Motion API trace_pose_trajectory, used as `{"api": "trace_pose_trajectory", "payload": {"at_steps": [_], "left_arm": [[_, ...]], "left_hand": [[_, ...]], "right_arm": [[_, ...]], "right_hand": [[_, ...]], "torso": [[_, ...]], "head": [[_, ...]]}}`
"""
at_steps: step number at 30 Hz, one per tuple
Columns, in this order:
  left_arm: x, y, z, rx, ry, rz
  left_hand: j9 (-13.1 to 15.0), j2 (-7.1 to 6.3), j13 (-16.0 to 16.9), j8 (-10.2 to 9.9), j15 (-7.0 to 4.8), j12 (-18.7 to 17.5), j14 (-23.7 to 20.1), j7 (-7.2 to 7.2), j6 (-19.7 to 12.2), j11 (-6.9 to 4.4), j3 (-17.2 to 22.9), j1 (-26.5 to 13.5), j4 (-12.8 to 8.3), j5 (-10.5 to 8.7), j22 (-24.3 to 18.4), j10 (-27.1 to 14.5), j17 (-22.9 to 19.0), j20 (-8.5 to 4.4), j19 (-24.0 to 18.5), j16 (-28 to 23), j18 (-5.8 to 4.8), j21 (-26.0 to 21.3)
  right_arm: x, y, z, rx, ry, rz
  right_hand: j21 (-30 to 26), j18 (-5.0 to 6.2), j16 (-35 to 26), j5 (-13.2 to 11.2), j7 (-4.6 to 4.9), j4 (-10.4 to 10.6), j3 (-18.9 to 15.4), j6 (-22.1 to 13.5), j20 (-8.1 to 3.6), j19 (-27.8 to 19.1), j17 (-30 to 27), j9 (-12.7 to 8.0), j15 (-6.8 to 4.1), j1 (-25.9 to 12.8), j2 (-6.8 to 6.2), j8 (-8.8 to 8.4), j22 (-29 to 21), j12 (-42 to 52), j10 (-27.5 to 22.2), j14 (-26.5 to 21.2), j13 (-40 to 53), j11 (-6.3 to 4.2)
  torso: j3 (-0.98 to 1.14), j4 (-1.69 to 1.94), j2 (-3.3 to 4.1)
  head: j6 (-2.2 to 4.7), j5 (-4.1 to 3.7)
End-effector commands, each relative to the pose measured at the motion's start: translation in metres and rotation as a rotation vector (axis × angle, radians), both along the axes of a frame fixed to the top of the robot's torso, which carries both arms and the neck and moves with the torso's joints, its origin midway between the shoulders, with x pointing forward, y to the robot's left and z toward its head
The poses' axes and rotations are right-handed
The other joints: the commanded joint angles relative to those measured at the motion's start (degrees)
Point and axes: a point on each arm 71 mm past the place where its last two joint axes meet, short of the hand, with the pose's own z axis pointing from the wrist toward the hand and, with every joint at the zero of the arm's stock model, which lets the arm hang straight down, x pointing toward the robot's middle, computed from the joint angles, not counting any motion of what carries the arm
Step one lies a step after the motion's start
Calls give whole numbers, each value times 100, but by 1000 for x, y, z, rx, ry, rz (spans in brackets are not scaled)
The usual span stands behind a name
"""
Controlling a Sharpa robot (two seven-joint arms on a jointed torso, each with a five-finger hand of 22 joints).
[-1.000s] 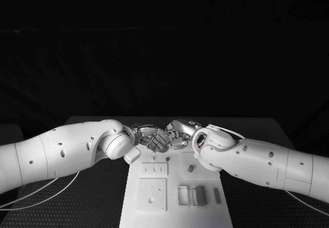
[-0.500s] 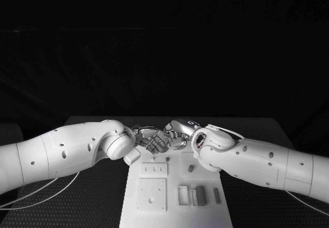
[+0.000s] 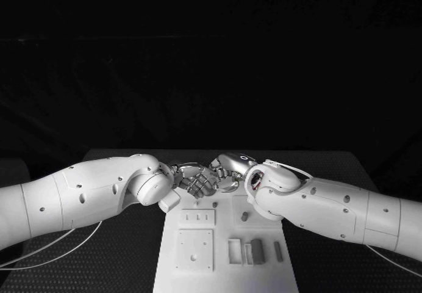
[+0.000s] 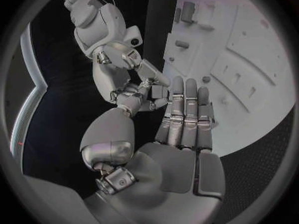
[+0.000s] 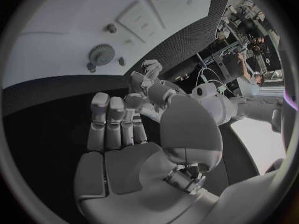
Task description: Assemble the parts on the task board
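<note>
The white task board (image 3: 220,268) lies lengthwise in the middle of the table. Over its far end my left hand (image 3: 187,178) and right hand (image 3: 230,170) meet fingertip to fingertip. In the left wrist view the left hand (image 4: 187,119) holds its fingers straight and together, with the thumb turned in to them, and the right hand (image 4: 127,67) reaches one finger to that spot. The right hand (image 5: 115,129) has bent fingers, and the left hand's fingertips (image 5: 148,70) touch its thumb. Whether a part sits between them is hidden. A grey gear (image 5: 101,53) lies on the board.
Two square plates (image 3: 196,249) and upright grey blocks (image 3: 257,250) stand on the board's near half, and a small peg (image 3: 244,215) stands by my right forearm. Black mesh table (image 3: 105,268) lies on both sides. Both forearms cross the board's far corners.
The hands stay joined at the board's far end. My right forearm has hardly moved, covering the same part of the board.
</note>
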Motion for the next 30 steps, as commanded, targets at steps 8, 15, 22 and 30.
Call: {"api": "trace_pose_trajectory", "payload": {"at_steps": [8,15,22,30], "left_arm": [[0,-4,0,31,-4,-11],[1,-4,0,39,-13,-6],[2,-3,0,34,-17,-10],[1,-3,0,29,-14,-29]], "left_hand": [[13,-70,23,16,-6,32,10,-40,37,-21,-39,-19,46,-35,-8,25,10,-14,-3,31,9,37],[71,9,72,154,-71,109,107,-157,280,-112,34,124,9,-34,-17,156,44,-61,47,111,20,67],[85,518,87,175,-72,113,95,-174,321,-124,88,377,-175,-33,-29,165,46,-68,32,117,-19,67],[92,901,97,185,-68,109,77,-184,351,-129,93,548,-423,-34,-43,175,40,-68,3,109,-58,61]], "right_arm": [[-2,4,0,-19,-5,24],[-3,4,0,-16,-7,25],[-2,2,0,-18,-6,21],[0,-1,-1,-23,-5,13]], "right_hand": [[18,75,8,39,303,-6,24,343,-23,31,-6,4,-11,-62,-4,14,4,5,37,22,-6,-16],[17,75,8,49,302,-11,30,348,-22,32,-6,3,-11,-64,-7,11,4,6,39,24,-6,-17],[16,75,8,53,301,-15,35,353,-21,33,-6,2,-11,-66,-9,9,4,6,40,25,-6,-18],[16,75,8,54,301,-17,39,357,-20,33,-6,1,-11,-68,-9,7,4,6,40,25,-6,-18]], "torso": [[5,-4,0],[4,2,2],[1,-3,-1],[-1,3,1]], "head": [[1,-1],[-7,-8],[-11,-8],[-15,-16]]}}
